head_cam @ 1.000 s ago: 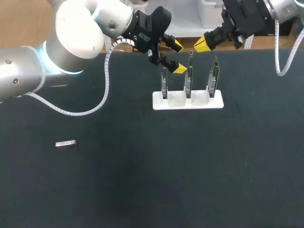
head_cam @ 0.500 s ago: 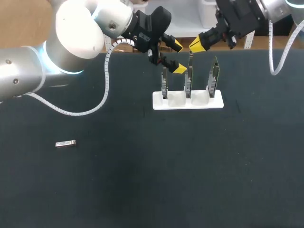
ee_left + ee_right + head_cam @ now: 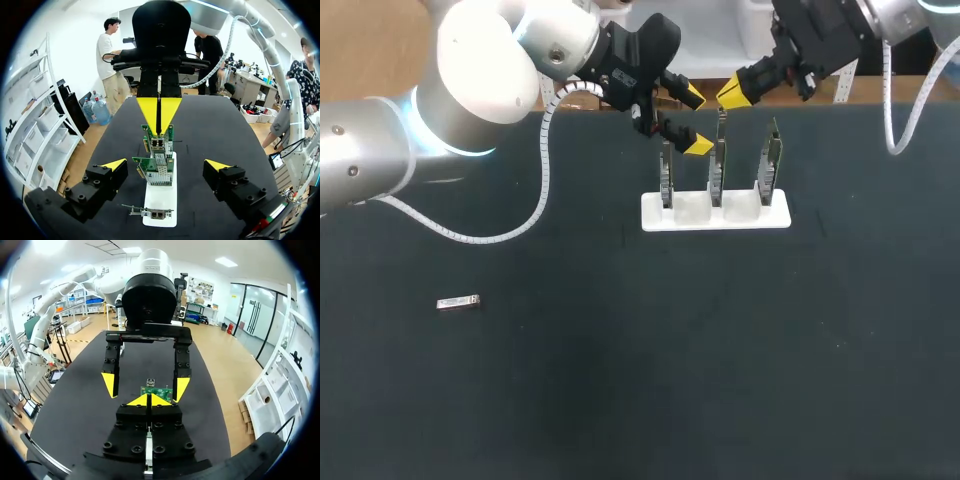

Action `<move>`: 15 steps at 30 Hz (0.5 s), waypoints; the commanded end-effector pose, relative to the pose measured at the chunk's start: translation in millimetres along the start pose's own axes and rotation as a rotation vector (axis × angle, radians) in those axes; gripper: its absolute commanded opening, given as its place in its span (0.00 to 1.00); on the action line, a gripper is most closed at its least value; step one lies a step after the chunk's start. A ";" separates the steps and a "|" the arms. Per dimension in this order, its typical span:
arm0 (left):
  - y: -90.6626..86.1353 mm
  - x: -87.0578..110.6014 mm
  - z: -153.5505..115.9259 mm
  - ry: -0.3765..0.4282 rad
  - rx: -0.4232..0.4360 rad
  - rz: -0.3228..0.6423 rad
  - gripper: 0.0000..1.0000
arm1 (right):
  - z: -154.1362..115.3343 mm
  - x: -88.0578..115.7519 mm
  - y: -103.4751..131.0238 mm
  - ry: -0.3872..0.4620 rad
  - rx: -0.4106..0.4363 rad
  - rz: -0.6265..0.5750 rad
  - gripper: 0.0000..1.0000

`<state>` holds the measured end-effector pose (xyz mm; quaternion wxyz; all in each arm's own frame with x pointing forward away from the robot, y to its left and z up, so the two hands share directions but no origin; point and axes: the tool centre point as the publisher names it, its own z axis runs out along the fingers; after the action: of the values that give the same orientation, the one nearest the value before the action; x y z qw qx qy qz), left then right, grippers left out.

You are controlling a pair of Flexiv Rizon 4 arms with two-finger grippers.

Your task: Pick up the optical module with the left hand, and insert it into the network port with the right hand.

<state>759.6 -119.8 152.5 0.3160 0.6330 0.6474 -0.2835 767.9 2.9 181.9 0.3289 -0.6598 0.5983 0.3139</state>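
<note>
- The left gripper [image 3: 695, 122] sits in the upper middle of the head view, on the arm that enters from the left edge. Its two yellow fingertips [image 3: 698, 146] are spread wide with nothing between them.
- In the left wrist view the left gripper [image 3: 165, 166] straddles the row of cards from above without touching them.
- The right gripper [image 3: 733, 93] enters from the upper right corner. Its yellow tips are pressed together to a single point, just above the top edge of the middle card [image 3: 717, 160].
- In the right wrist view the right gripper [image 3: 148, 400] shows the same closed wedge. No object is visible pinched in it.
- The two grippers face each other across the cards, near but apart.
- Three green cards stand upright in a white holder [image 3: 715, 218], right of centre in the upper half of the head view.
- A metal port [image 3: 161, 161] shows on the edge of the middle card in the left wrist view.
- The module [image 3: 458, 302] lies flat on the dark table [image 3: 670, 380] at the left of the head view, below mid-height. It is well apart from both grippers and the holder.
</note>
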 end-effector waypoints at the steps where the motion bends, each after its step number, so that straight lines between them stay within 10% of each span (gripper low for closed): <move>1: 1.7 -1.2 0.7 0.006 0.003 -0.002 1.00 | 1.1 1.5 -7.3 -0.001 -0.013 0.002 0.00; 15: 1.7 -1.2 0.7 0.006 0.003 -0.002 1.00 | 5.6 3.1 -13.4 -0.009 -0.026 0.002 0.00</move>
<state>759.6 -119.8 152.5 0.3160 0.6330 0.6473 -0.2835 777.0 6.0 178.0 0.3241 -0.6610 0.5956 0.3214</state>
